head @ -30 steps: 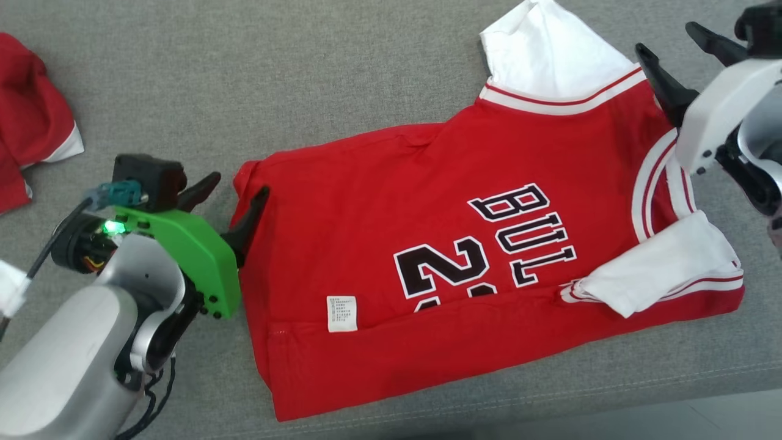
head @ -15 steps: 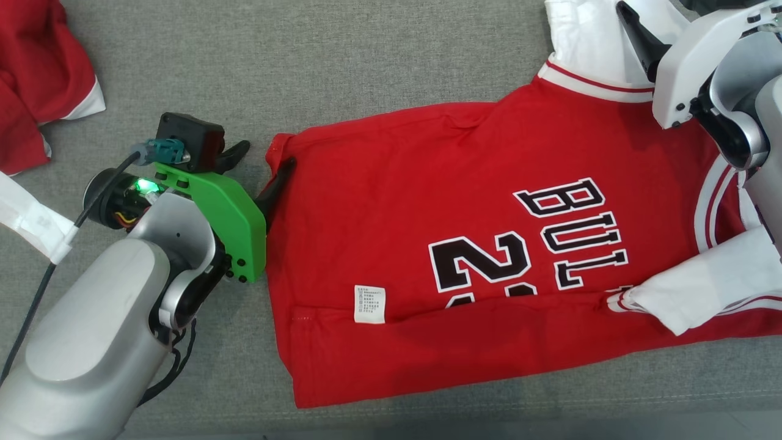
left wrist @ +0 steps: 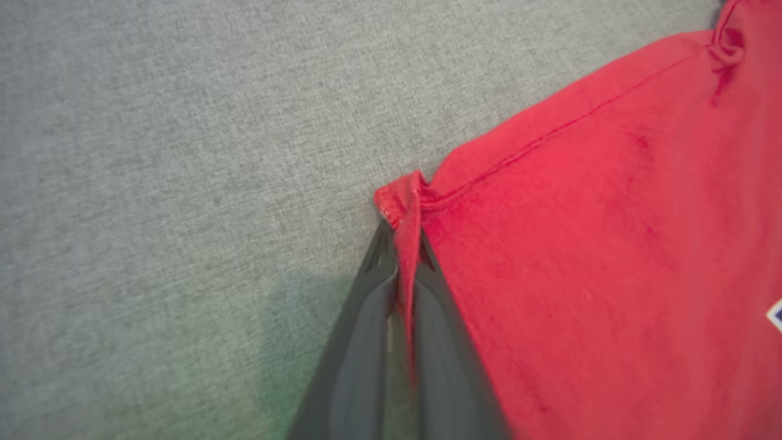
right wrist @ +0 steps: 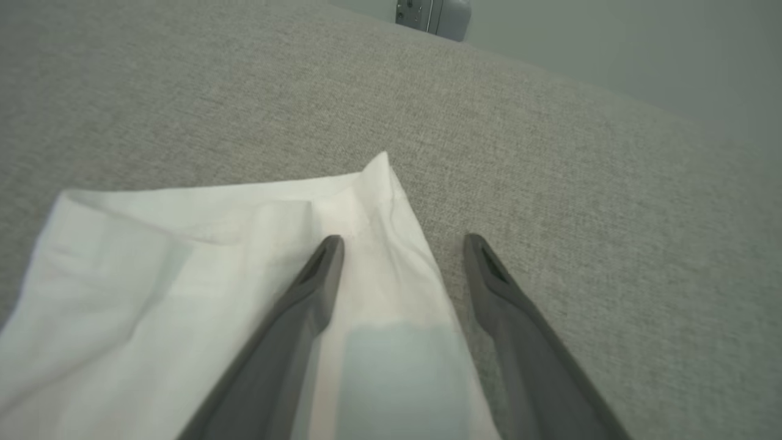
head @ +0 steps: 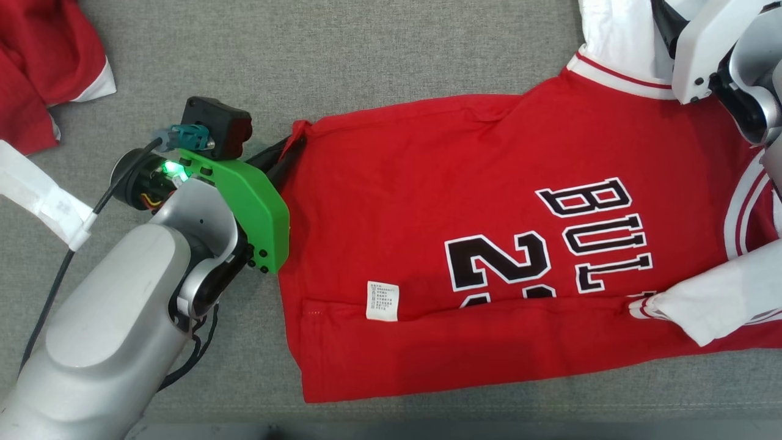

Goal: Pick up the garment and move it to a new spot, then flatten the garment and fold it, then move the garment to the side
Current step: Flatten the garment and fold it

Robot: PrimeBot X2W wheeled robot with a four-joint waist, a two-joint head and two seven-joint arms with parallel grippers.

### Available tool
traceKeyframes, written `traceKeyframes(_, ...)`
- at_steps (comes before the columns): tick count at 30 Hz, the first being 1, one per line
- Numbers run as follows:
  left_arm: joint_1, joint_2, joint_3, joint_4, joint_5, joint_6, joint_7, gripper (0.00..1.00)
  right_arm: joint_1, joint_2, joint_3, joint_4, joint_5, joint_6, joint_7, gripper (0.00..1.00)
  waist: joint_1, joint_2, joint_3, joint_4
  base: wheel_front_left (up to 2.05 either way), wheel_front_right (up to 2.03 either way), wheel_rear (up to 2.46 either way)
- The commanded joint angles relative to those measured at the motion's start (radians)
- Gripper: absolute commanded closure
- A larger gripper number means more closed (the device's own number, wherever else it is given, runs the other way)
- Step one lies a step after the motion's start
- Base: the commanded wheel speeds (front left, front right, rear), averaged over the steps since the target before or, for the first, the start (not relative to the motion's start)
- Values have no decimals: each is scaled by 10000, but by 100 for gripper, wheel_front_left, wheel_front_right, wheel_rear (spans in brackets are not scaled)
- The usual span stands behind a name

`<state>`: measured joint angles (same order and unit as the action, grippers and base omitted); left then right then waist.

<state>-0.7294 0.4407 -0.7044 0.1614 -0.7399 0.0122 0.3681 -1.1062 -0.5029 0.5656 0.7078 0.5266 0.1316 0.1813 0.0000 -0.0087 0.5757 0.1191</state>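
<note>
Head view, largest first.

- Grey woven upholstery surface (head: 366, 61): coarse, matte weave, covering the field. A stitched seam is seen along the 6 o'clock edge.
- A red jersey (head: 458, 183) of soft knit cloth is laid flat from the centre out to 3 o'clock, folded to a rough rectangle with its lower strip turned up along a straight crease. Its neckline and armholes are trimmed in white and red ribbing.
- Silver, smooth-shelled left forearm, at 8 o'clock, with a glossy green plastic bracket (head: 253, 208) and a black box-shaped camera module (head: 217, 125).
- A second crumpled red garment (head: 36, 61) with a white edge is seen at 10 o'clock, well apart from the jersey.
- White woven sleeve (head: 617, 36) at 1 o'clock; the other white sleeve (head: 715, 305) is folded across the body at 4 o'clock.
- Black block lettering (head: 602, 229), outlined in white, right of centre.
- Small white rectangular care label (head: 382, 300), below centre.

Grippers.

- Left gripper (left wrist: 400, 244): the two dark fingers are pinched together on the jersey's stitched 9 o'clock corner, and the hem is bunched into a ridge between them.
- Right gripper (right wrist: 403, 241): the tapered fingers are held spread with the white sleeve's edge between them. One finger lies over the white sleeve, which is creased, the other over bare grey weave just beside the sleeve edge. Contact with the cloth cannot be told.
</note>
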Motion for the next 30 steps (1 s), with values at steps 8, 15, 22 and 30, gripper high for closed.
traceKeyframes(8,-28,-105,101,64,-264,94,-69,100,-244,167,434,735,579,-20,-300,100,0,87,165,86,0,0,0)
traceKeyframes(15,548,4,980,-337,-1176,321,-542,100,-262,-194,648,590,1347,-18,-1021,100,0,87,-115,-111,0,0,0)
traceKeyframes(22,1290,-159,1625,-593,-2072,430,-968,94,58,-734,917,201,1970,-18,-1303,100,0,87,-531,-315,0,0,0)
traceKeyframes(30,1933,-422,2177,-689,-3005,346,-1353,90,500,-1089,1177,-18,2377,-18,-1418,100,0,87,-972,-413,0,0,0)
